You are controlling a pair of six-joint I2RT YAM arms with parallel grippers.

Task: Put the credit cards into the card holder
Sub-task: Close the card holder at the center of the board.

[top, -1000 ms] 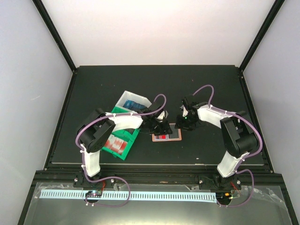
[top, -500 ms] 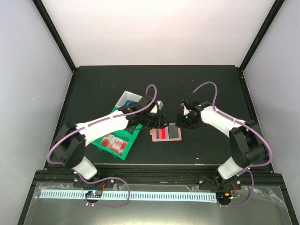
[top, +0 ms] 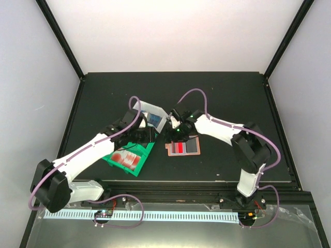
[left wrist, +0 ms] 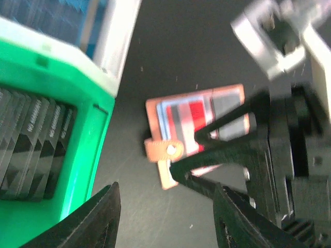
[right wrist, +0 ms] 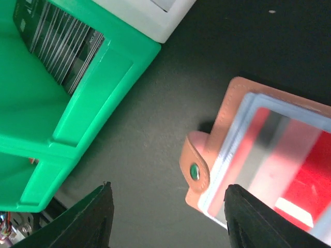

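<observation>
Both arms have swung to the left since a moment ago: the left arm (top: 88, 155) has pulled back from the card holder and now reaches over the green bin (top: 143, 164). The right arm (top: 217, 126) has come across to the holder's left end. Nearest to the arm bases, the green bin sits on the tabletop (top: 227, 160). It has white and red credit cards (top: 128, 158) in its front part and a row of dark cards (left wrist: 36, 139) standing on edge further back. The left jaws hang just above this bin, spread apart, with nothing in them. A little further out and to the right lies the card holder (top: 182, 146), open and flat, with a red card (left wrist: 199, 111) already showing in its pale blue pocket. Its long side runs left to right, and its snap tab (right wrist: 195, 171) sticks out at the left end. The right jaws hover over that left end, also spread apart and holding nothing. So the holder is to the right of the left jaws. The right arm is nearer to it, while the left arm is nearer to the cards. I think the left arm should grab a card next and bring it to the right. Farthest back is the white bin (left wrist: 121, 36) with blue cards (top: 153, 119).
</observation>
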